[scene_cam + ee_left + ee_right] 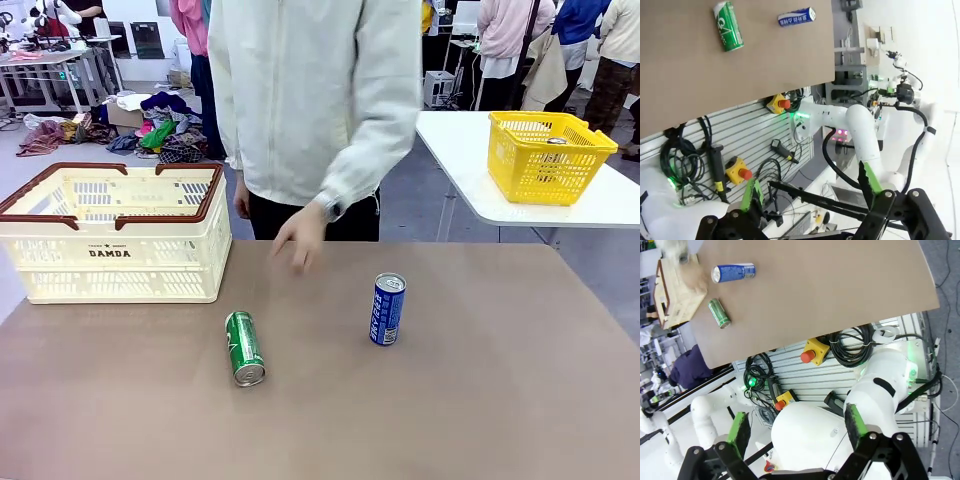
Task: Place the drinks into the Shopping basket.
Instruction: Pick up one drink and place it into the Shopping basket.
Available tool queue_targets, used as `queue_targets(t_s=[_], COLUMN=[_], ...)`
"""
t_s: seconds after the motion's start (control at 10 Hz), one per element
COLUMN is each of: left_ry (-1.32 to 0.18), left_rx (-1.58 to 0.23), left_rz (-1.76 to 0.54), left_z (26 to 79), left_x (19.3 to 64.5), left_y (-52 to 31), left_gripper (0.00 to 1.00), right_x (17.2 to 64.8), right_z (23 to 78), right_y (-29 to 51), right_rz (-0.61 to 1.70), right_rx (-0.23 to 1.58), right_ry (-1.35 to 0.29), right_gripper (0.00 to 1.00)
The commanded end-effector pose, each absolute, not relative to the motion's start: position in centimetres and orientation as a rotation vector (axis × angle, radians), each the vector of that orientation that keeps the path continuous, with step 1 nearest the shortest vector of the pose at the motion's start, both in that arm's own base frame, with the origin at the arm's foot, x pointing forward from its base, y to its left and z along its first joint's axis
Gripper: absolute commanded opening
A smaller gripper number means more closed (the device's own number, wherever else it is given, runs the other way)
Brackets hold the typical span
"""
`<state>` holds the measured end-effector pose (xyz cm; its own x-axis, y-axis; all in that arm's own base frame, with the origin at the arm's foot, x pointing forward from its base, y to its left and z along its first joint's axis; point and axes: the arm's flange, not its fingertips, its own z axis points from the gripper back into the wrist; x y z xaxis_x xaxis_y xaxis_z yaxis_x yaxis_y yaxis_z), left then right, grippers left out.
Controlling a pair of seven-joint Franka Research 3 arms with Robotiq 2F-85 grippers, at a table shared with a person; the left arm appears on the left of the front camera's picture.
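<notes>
Two drinks rest on the brown table (470, 400), both outside the Shopping basket (60, 255). The green can (244, 347) lies on its side near the table's middle, one silver end facing the robot. The blue can (387, 309) stands upright to its right, apart from it. The Shopping basket stands at the far left of the table, close to the green can but well apart from the blue can. The person's hand (300, 235) hangs above the far edge, touching neither can. The left gripper (810, 187) is off the table, fingers spread wide, holding nothing. The right gripper (796, 420) is in the same condition. A yellow basket (520, 160) stands on a separate white table.
</notes>
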<state>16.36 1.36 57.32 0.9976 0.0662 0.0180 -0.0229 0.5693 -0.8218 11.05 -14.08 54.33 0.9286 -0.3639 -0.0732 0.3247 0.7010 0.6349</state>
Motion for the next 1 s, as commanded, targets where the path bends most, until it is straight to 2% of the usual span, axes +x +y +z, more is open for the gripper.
queue_targets(t_s=[0.0,0.4,0.6,0.9], left_ry=[0.001,0.222,0.289,0.265], left_rx=[-0.932,-0.849,-0.709,-0.429], left_rz=[0.007,0.050,0.039,0.017], left_z=[58.9,60.3,59.6,55.5], left_x=[20.3,34.8,39.9,45.9], left_y=[-0.5,-13.8,-22.9,-38.0], left_gripper=[1.00,1.00,1.00,1.00], right_x=[10.0,10.0,10.0,10.0], right_z=[54.4,54.4,54.4,54.4], right_y=[-14.2,-14.2,-14.2,-14.2], right_rz=[-0.362,-0.362,-0.362,-0.362], right_rx=[0.707,0.707,0.707,0.707], right_ry=[-0.069,-0.069,-0.069,-0.069], right_gripper=[1.00,1.00,1.00,1.00])
